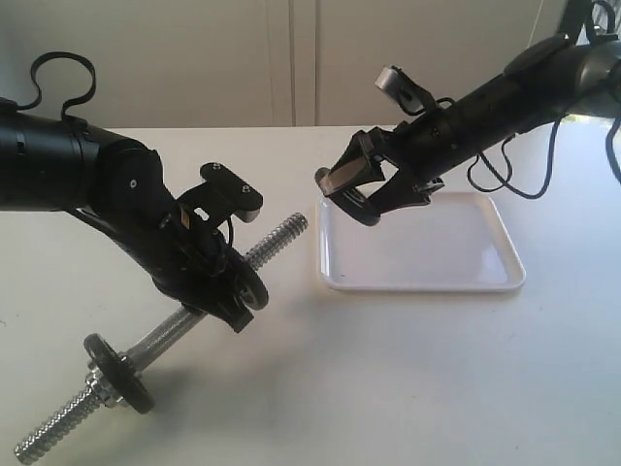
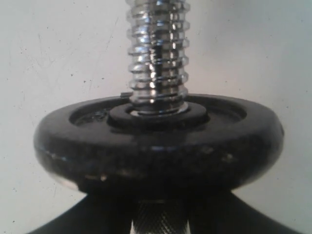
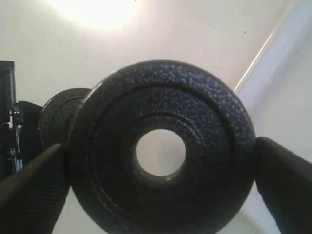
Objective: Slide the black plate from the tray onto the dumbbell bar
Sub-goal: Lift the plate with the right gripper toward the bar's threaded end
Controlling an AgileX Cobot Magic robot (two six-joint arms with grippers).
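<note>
My right gripper [image 1: 351,194] is shut on the black plate [image 1: 361,206], holding it by its rim in the air above the left edge of the white tray [image 1: 466,282]. In the right wrist view the black plate [image 3: 204,146] faces the camera, its centre hole open, between two fingers [image 3: 29,190]. My left gripper [image 1: 236,294] is shut on the knurled middle of the dumbbell bar [image 1: 281,236], which is tilted with its free threaded end pointing up toward the tray. Another black disc [image 2: 156,146] sits on the bar [image 2: 156,58] near its lower end.
The tray holds nothing that I can see. The bar's lower threaded end [image 1: 44,437] is close to the table's front left. A chrome collar [image 1: 97,381] sits beside the mounted disc [image 1: 121,374]. A dark round shape [image 3: 56,114] shows behind the held plate.
</note>
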